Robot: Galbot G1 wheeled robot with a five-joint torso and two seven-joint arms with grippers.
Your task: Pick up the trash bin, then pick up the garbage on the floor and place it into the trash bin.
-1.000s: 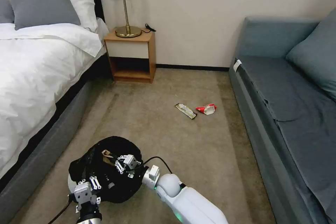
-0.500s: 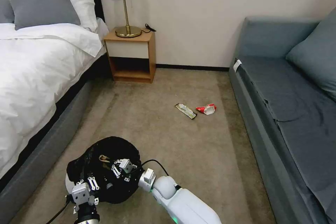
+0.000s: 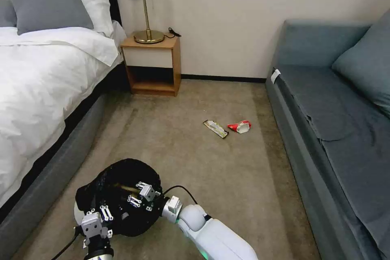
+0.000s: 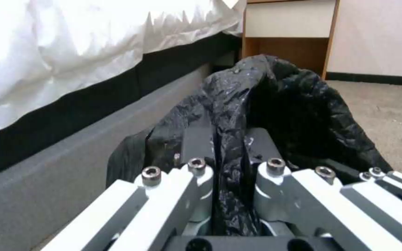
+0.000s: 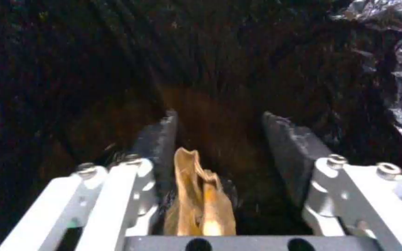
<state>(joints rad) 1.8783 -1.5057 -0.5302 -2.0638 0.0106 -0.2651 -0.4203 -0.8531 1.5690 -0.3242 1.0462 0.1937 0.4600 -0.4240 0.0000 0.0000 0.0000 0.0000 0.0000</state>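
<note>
Fingers of the right gripper stand spread inside the trash bin, crumpled brown paper loose between them; left gripper pinches the bag rim.

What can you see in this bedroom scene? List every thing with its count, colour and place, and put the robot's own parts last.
trash bin: one, white with black bag, on the carpet by the bed.
brown paper: one crumpled piece, between the right pincer's open fingers, inside the bin.
flat wrapper: one, brown and white, mid-carpet.
red-and-white packet: one, crushed, just beside the wrapper.
bed: one, white linen, grey base, left.
pillows: grey and white, at the bed's head.
nightstand: one, wooden, against the wall.
lamp: one, brass base, on the nightstand.
sofa: one, blue-grey, right.
left pincer: shut on the bin's bagged rim.
right pincer: open, over the bin's mouth.
</note>
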